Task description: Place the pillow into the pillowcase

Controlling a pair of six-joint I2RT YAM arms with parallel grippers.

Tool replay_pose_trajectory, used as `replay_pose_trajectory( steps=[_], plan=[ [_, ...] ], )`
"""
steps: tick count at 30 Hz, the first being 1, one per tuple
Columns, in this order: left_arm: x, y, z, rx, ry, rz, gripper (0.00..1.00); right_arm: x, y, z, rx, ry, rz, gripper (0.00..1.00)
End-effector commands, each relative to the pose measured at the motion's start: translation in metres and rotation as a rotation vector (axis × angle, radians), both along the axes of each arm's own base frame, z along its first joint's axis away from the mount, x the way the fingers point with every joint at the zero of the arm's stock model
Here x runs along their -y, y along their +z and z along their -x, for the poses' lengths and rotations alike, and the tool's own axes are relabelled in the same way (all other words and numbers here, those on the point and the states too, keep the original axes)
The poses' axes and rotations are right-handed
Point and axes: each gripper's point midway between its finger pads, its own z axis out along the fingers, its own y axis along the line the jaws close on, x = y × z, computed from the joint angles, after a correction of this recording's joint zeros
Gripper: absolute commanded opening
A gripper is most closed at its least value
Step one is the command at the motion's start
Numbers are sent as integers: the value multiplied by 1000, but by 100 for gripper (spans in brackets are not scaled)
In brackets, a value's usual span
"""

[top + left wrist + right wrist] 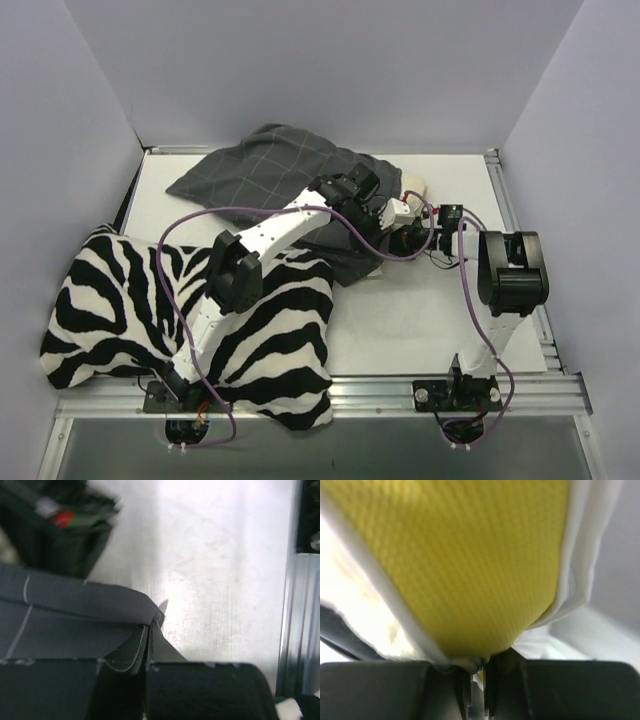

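Both clamp tight: left jaws on pillowcase (75, 607), right jaws on pillow (470, 555).

Matt grey cloth pillowcase (75, 615), dimpled yellow cloth pillow (470, 565), brushed metal rail (289, 630)

Two slim arms are seen, the left arm (268, 232) and the right arm (490, 335), each built of white links joined by bulky black rounded joint housings. A purple cable (200, 214) is looped along each, down to black bases (175, 397). Blunt black fingers (200, 690) are fitted at the wrists.
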Motion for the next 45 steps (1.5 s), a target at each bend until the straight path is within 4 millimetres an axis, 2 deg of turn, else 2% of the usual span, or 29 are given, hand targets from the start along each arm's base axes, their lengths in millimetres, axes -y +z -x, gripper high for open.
replay_pose_trajectory(
  steps=[1, 3, 4, 6, 8, 10, 11, 12, 13, 14, 15, 16, 17, 18, 20, 21, 22, 25, 26, 27, 28, 29, 30, 32, 33, 36, 39, 41, 45],
  plan=[
    [23, 79, 62, -80, -236, 212, 0, -3, 110, -84, 282, -238, -294, 0],
    [28, 95, 68, -54, -262, 246, 0, 1, 127, -96, 306, -292, -303, 0],
    [28, 94, 67, -40, -264, 245, 0, -8, 130, -94, 301, -283, -309, 0],
    [26, 77, 66, -46, -262, 208, 0, -14, 130, -97, 296, -285, -331, 0],
    [22, 55, 58, -34, -233, 160, 0, -22, 113, -90, 251, -278, -328, 0],
    [11, 25, 55, -54, -207, 86, 0, -26, 96, -76, 249, -218, -286, 0],
    [7, 18, 47, -33, -184, 69, 4, -26, 84, -67, 206, -193, -257, 0],
    [2, 12, 44, -37, -166, 54, 16, -26, 76, -59, 197, -157, -231, 0],
    [2, 13, 41, -33, -154, 57, 23, -27, 67, -46, 188, -102, -202, 0],
    [2, 18, 36, -33, -134, 70, 34, -23, 61, -36, 285, -27, -119, 2],
    [-1, 27, 29, -34, -118, 95, 48, -18, 38, -12, 162, 19, -56, 13],
    [0, 38, 25, -23, -116, 125, 53, -12, 30, -3, 159, 56, 9, 19],
    [-1, 47, 19, -21, -99, 141, 57, 0, 27, 18, 173, 168, 109, 26],
    [-6, 58, 10, -15, -76, 163, 64, 15, 28, 18, 187, 181, 154, 41],
    [-11, 78, -3, -17, -30, 200, 71, 40, 31, 26, 146, 215, 244, 54],
    [-18, 91, -12, -34, 11, 224, 72, 66, 39, 15, 165, 196, 300, 60],
    [-23, 99, -16, -39, 28, 238, 73, 91, 59, -11, 238, 145, 338, 62],
    [-38, 113, -30, -36, 88, 256, 73, 115, 91, -46, 308, 74, 401, 61],
    [-44, 115, -37, -28, 111, 259, 73, 117, 120, -68, 385, 49, 424, 58],
    [-47, 114, -42, -25, 132, 263, 75, 115, 126, -82, 414, 46, 434, 57],
    [-50, 118, -45, -13, 145, 270, 85, 115, 129, -93, 425, 38, 461, 55],
    [-52, 117, -49, -3, 161, 269, 87, 102, 154, -111, 490, 41, 465, 53],
    [-54, 115, -56, 18, 185, 257, 87, 95, 145, -122, 476, 54, 463, 51],
    [-55, 115, -61, 38, 197, 253, 87, 85, 147, -141, 511, 62, 523, 45],
    [-57, 114, -64, 40, 212, 248, 87, 69, 137, -145, 516, 105, 524, 42],
    [-60, 113, -76, 67, 260, 237, 87, 49, 120, -157, 509, 141, 541, 36],
    [-66, 106, -91, 123, 324, 196, 87, 22, 104, -166, 519, 188, 569, 36],
    [-72, 99, -99, 146, 355, 163, 88, 17, 97, -173, 526, 196, 598, 41],
    [-82, 87, -109, 151, 411, 120, 88, 18, 74, -190, 514, 189, 661, 39]
  ],
)
